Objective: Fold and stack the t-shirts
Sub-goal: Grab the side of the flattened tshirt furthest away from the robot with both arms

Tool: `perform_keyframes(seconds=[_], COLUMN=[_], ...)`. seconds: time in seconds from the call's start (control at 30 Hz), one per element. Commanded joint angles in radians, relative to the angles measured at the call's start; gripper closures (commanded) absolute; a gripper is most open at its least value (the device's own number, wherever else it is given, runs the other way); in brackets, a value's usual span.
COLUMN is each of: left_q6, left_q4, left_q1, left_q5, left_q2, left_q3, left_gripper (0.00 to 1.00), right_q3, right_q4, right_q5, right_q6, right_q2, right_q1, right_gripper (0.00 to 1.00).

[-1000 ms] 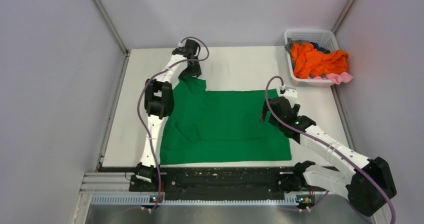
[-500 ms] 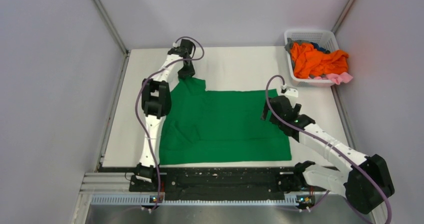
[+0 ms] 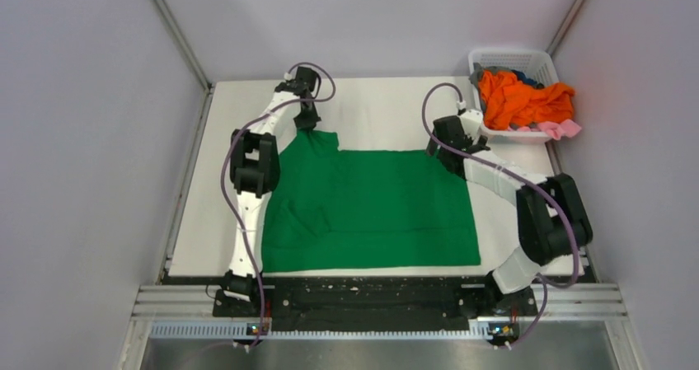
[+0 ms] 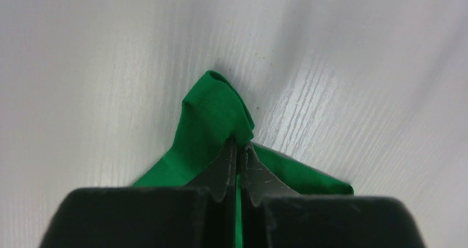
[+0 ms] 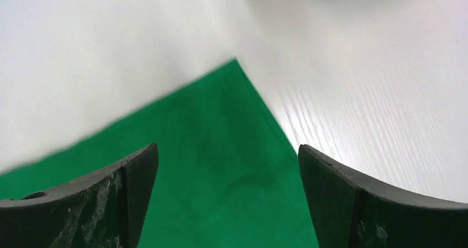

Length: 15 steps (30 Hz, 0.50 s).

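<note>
One green t-shirt [image 3: 371, 209] flat, long axis left-right

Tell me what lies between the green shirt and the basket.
Top view: between shirt and basket, the right arm crosses bare table; nothing else.

The green t-shirt [image 3: 371, 209] is showing one plain bright colour. The table [image 3: 387, 106] is looking white with faint grain lines. In the white lattice basket [image 3: 511, 58], an orange t-shirt [image 3: 523, 98] and a pink cloth [image 3: 563, 128] are showing.
</note>
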Motion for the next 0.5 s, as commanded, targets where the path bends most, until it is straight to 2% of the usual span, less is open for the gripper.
perform_keyframes(seconds=[0.0,0.2,0.47], left_q6=[0.001,0.016,-0.006], left_q4=[-0.012,0.036,0.005], left_q1=[-0.015,-0.046,-0.094], left_q5=[0.081,0.049,-0.017], left_q2=[-0.087,-0.245,-0.351], left_q3=[-0.073,-0.179,-0.286], left_gripper=[1.0,1.0,1.0], right_q3=[0.237,0.419,0.451], right_q4=[-0.017,-0.11,-0.161], right_q5=[0.119,0.123,0.058], right_q6=[-0.034,-0.036,-0.028], right_q2=[0.222,0.422,0.501], right_q1=[-0.056,-0.104,-0.111], right_gripper=[0.07,0.15,0.29])
